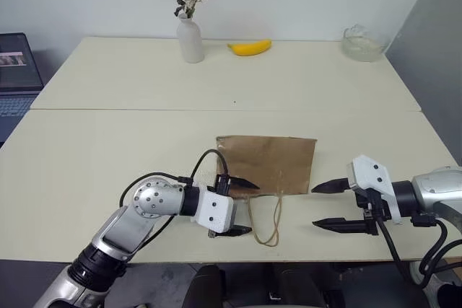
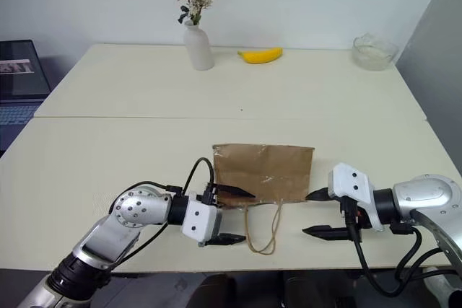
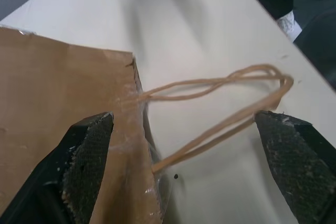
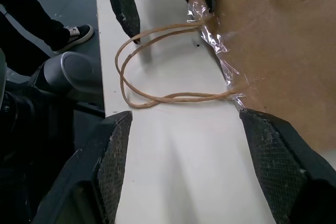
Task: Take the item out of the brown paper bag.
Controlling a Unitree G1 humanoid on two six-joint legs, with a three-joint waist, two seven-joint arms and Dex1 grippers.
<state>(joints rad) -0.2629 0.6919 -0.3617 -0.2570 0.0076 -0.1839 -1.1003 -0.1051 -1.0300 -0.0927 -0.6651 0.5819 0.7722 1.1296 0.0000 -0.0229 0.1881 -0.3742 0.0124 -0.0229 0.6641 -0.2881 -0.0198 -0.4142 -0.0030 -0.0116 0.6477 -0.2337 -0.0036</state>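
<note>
Bag: the brown paper bag (image 1: 267, 164) lies flat on the worktop (image 1: 108, 149), its mouth at 6 o'clock towards the near edge, the twisted handles (image 1: 266, 223) looped out over the bare top.
Item: not to be seen from here; by my guess it's inside the bag, which looks nearly flat.
Left gripper (image 1: 240, 207): at 9 o'clock of the bag's mouth, fingers wide apart, one over the bag's near corner, the other by the handles, holding nothing.
Right gripper (image 1: 334, 205): at 3 o'clock of the mouth, fingers apart and empty, just off the bag's side.
Risk, handles: a finger could snag the loops and drag the whole bag, since it's light and nothing pins it.
Risk, mouth: the opening lies pressed shut with clear tape (image 4: 218, 45) along it; a pinch might catch both layers and seal the item in.
Risk, edge: handles lie close to the near edge, so a tug towards 6 o'clock could spill the bag off.
Room: plenty at 12 o'clock; the vase (image 1: 190, 40), banana (image 1: 250, 47) and glass bowl (image 1: 364, 44) stand well apart along the far side.
</note>
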